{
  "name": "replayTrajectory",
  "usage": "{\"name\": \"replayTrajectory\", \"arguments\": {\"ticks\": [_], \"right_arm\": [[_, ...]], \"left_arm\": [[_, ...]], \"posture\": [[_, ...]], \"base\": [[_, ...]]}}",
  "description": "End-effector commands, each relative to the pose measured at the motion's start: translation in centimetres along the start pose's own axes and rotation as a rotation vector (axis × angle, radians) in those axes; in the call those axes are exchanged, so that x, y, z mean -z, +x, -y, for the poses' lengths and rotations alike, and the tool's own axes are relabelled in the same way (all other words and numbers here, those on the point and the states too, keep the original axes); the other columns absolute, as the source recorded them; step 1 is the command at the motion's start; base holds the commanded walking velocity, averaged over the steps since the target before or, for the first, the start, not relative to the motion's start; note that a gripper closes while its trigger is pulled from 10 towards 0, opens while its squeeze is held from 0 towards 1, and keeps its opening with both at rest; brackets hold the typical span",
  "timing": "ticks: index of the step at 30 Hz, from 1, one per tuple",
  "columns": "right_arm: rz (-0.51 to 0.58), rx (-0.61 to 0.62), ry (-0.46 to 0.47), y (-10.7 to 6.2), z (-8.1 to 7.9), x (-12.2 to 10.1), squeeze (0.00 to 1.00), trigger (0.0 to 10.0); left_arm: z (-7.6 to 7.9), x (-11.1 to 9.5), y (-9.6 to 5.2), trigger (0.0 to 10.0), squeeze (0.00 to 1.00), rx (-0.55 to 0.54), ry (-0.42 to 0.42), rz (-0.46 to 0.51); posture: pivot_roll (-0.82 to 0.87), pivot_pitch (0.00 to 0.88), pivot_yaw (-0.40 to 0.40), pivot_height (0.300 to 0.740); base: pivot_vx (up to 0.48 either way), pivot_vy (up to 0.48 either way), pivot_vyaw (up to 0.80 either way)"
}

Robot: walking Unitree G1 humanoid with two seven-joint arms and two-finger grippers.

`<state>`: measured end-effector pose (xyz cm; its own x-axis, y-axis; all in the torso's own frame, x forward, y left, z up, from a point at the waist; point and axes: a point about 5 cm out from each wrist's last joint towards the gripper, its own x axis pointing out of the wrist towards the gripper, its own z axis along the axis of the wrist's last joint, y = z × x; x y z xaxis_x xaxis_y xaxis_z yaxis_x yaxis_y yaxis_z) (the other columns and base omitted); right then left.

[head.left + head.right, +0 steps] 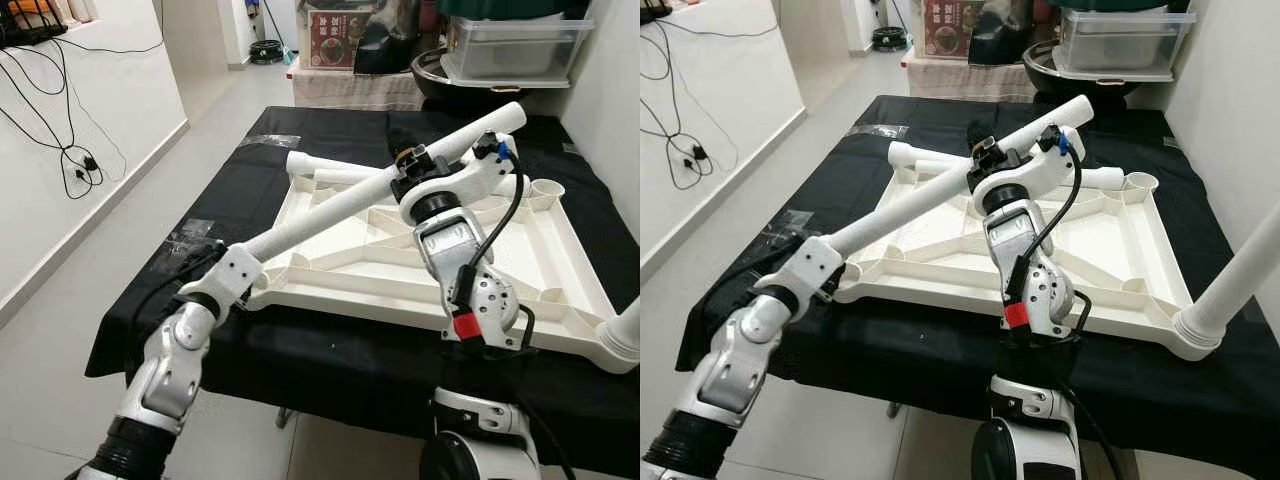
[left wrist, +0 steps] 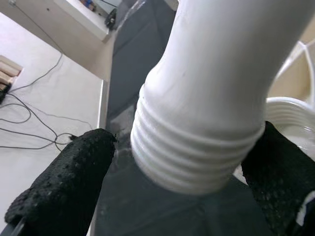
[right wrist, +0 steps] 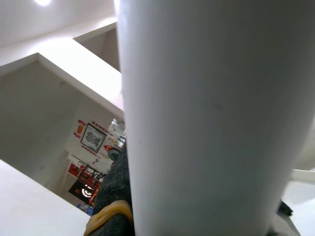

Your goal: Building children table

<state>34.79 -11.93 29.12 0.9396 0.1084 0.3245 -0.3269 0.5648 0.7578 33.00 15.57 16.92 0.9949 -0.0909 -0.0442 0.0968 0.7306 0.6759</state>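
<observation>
- Nearest the head camera, two silver arms reach forward over the near edge of the counter (image 1: 330, 350), which is draped in one black cloth.
- Left gripper (image 2: 183, 162): its two black fingers (image 2: 64, 187) stand on either side of the threaded end of one white table leg (image 1: 340, 205), open around it. The threaded end sits over the black cloth at the near left corner of the tabletop.
- Right gripper (image 1: 412, 165): it grasps the same leg further up its length, above the middle of the tabletop. In the right wrist view the leg is pressed against one black finger (image 3: 114, 196).
- The held leg slopes upward from the left gripper, past the right gripper, to a free end high over the far side.
- One white plastic tabletop (image 1: 560, 250) lies upside down on the counter, its ribbed underside facing up.
- One leg socket (image 1: 546, 188) is open at the far right corner.
- A second leg (image 1: 1240, 275) stands in the near right corner of the tabletop.
- A third white tube (image 1: 320, 166) lies along the far left edge of the tabletop.
- One clear storage box (image 1: 515, 45) sits beyond the counter.
</observation>
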Motion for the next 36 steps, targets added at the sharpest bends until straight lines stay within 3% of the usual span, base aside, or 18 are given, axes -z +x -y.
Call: {"name": "replayTrajectory", "arguments": {"ticks": [1, 14, 15, 18, 19, 20, 21, 36], "right_arm": [[-0.014, -0.032, 0.011, 0.0, -0.8, 0.2, 0.0, 0.0], [-0.093, -0.085, -0.002, -0.9, -1.3, 1.6, 0.0, 0.0], [-0.095, -0.087, -0.004, -0.9, -1.3, 1.6, 0.0, 0.0], [-0.096, -0.088, -0.002, -0.9, -1.3, 1.6, 0.0, 0.0], [-0.098, -0.088, -0.005, -1.0, -1.3, 1.7, 0.0, 0.0], [-0.098, -0.088, -0.005, -1.0, -1.3, 1.7, 0.0, 0.0], [-0.098, -0.083, 0.01, -1.1, -1.3, 1.7, 0.0, 0.0], [-0.07, -0.049, 0.004, -1.0, -0.8, 1.2, 0.0, 0.0]], "left_arm": [[-0.5, 0.2, 0.1, 10.0, 0.0, -0.014, 0.021, 0.005], [-0.3, -0.2, 0.4, 10.0, 0.0, 0.011, 0.066, 0.057], [-0.3, -0.2, 0.4, 8.5, 0.0, 0.012, 0.066, 0.061], [-0.2, -0.2, 0.4, 8.5, 0.0, 0.017, 0.068, 0.063], [-0.2, -0.3, 0.4, 3.7, 0.0, 0.016, 0.065, 0.077], [-0.2, -0.3, 0.4, 3.7, 0.0, 0.016, 0.065, 0.077], [-0.1, -0.4, 0.4, 0.0, 0.0, 0.024, 0.072, 0.087], [0.4, -0.4, 0.0, 0.0, 0.0, 0.027, 0.089, 0.096]], "posture": [[0.04, 0.068, 0.0, 0.74], [0.04, 0.063, 0.005, 0.74], [0.04, 0.063, 0.005, 0.74], [0.04, 0.063, 0.005, 0.74], [0.04, 0.059, 0.007, 0.74], [0.04, 0.059, 0.007, 0.74], [0.04, 0.059, 0.007, 0.74], [0.04, 0.058, 0.006, 0.74]], "base": [[0.0, 0.0, 0.0], [0.0, 0.0, 0.0], [0.0, 0.0, 0.0], [0.0, 0.0, 0.0], [0.0, 0.0, 0.0], [0.0, 0.0, 0.0], [0.0, 0.0, 0.0], [0.0, 0.0, 0.0]]}}
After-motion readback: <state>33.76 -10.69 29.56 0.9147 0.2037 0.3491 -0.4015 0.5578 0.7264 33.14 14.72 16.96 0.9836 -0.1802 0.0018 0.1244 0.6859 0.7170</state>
